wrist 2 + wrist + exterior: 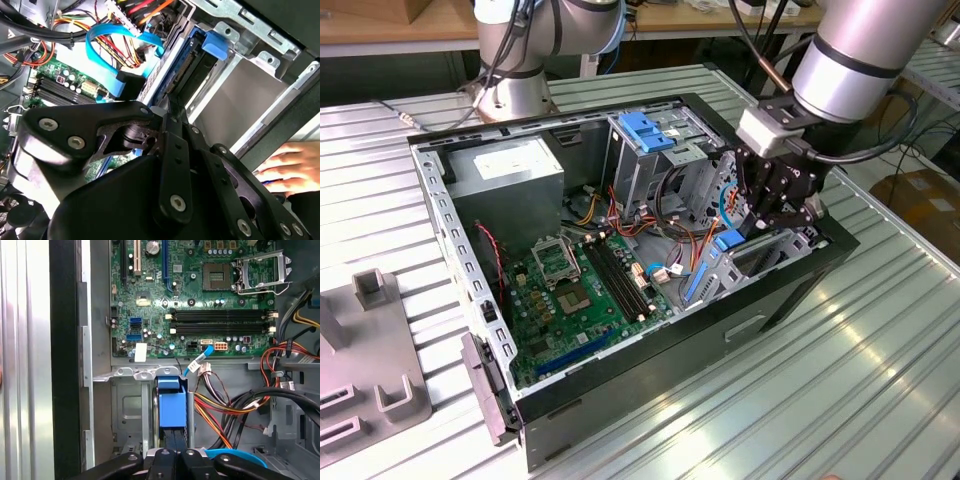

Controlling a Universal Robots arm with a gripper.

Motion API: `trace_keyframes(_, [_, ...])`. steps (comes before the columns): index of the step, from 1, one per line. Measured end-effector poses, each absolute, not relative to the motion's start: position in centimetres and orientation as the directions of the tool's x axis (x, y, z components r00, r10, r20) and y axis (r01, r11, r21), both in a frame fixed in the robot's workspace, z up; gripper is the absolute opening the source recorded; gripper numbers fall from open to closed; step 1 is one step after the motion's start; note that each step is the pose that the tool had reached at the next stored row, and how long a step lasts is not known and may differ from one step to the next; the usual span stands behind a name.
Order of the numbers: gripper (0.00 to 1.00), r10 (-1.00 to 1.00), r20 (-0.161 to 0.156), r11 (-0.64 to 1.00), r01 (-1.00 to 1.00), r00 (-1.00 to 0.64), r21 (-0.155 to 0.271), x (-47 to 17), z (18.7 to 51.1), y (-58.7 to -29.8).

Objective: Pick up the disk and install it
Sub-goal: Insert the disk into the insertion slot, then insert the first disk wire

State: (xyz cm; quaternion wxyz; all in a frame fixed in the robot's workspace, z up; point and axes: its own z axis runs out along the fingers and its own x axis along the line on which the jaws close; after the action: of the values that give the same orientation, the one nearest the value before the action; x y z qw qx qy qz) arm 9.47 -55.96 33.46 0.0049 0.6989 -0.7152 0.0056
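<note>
The gripper (756,228) reaches down into the open case (720,335) at the centre right of the exterior view, over the silver bay (775,250) by the case's near wall. Its fingers are shut above the disk (728,240), which stands on edge, partly down in that bay. In the first wrist view the gripper's shut fingertips are at the disk's thin dark end, the blue frame running away from the fingers between the bay's metal walls. The motherboard (200,295) lies beyond, and bundled wires (225,405) run just beside the disk. In the second wrist view a hand (295,165) rests outside the case wall.
</note>
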Motion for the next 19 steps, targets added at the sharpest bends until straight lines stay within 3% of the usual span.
trace_keyframes(19, [0.10,-1.000,0.014,0.023,-1.000,-0.023,-0.001,9.5,34.6,-56.0])
